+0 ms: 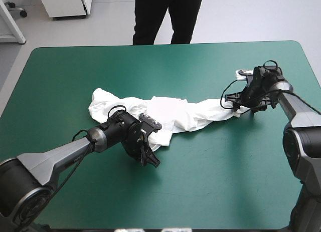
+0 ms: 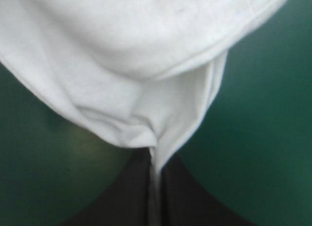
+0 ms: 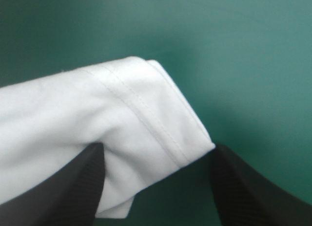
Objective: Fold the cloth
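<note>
- The T-shirt (image 1: 165,114) lies on the teal-green surface (image 1: 210,182) as one long, crumpled white band. It sits a little above the middle of the high view and runs from centre-left to centre-right of the frame.
- The band's left end is a rumpled lump about a third of the way in from the left. Its middle is broader and flatter, and its right end narrows toward the right arm.
- The left claw (image 1: 150,158) sits at the lower edge of the band's middle, left of the frame's centre. It points toward the lower right.
- In the left wrist view its black fingers (image 2: 126,196) are pressed all but together. They are clamped on a thin pinch of white fabric that runs down between them.
- Ahead of that claw the fabric widens into a broad, smooth fold. The teal-green cover shows on either side of it.
- The right claw (image 1: 239,105) is at the narrow right end of the band, right of centre in the high view.
- In the right wrist view its fingers stand wide apart, with a hemmed, double-stitched end of the T-shirt lying between them.
- One finger overlaps the near edge of the fabric. The other stands just beside the hem's corner; I cannot tell whether it touches.
</note>
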Controlling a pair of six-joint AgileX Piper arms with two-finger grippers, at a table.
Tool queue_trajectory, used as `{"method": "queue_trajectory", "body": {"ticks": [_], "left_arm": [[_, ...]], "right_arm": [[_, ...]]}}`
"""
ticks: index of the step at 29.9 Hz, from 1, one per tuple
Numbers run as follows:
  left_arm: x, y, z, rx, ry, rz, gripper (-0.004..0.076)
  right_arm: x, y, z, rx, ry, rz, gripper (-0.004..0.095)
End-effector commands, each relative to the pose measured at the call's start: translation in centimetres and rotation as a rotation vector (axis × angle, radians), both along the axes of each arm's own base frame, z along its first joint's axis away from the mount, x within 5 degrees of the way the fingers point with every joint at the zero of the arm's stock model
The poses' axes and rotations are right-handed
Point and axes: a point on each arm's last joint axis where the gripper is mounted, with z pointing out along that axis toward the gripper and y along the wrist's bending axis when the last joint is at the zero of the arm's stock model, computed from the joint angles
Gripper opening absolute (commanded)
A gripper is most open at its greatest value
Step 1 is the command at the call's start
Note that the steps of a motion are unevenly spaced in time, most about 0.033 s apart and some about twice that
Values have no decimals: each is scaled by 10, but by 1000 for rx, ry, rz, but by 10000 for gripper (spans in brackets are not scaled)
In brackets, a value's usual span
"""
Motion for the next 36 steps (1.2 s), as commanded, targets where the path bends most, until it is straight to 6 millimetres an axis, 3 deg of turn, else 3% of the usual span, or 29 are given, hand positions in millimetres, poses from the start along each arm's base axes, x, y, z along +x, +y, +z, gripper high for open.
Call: {"method": "queue_trajectory", "body": {"ticks": [1,5,10,13,19,24,32,36], "left_arm": [[1,2,-8,29,-3,-9,-9],[1,2,-7,27,-4,-1,-9],[7,2,6,30,-54,29,-9],[13,4,34,25,-154,46,-9],[23,16,116,-4,-446,93,-9],[18,33,197,-52,-673,139,-9],[-9,68,328,-212,-1037,226,-9],[-31,85,379,-329,-1192,238,-9]], "right_arm": [[8,-1,11,35,-67,-15,425],[8,1,10,50,-59,13,20],[6,1,27,50,-59,21,-17],[2,2,57,57,-119,26,-17],[-30,1,145,58,-327,55,-17],[-72,1,210,71,-493,100,-17],[-153,5,307,133,-831,202,-17],[-192,4,350,141,-1001,217,-17]]}}
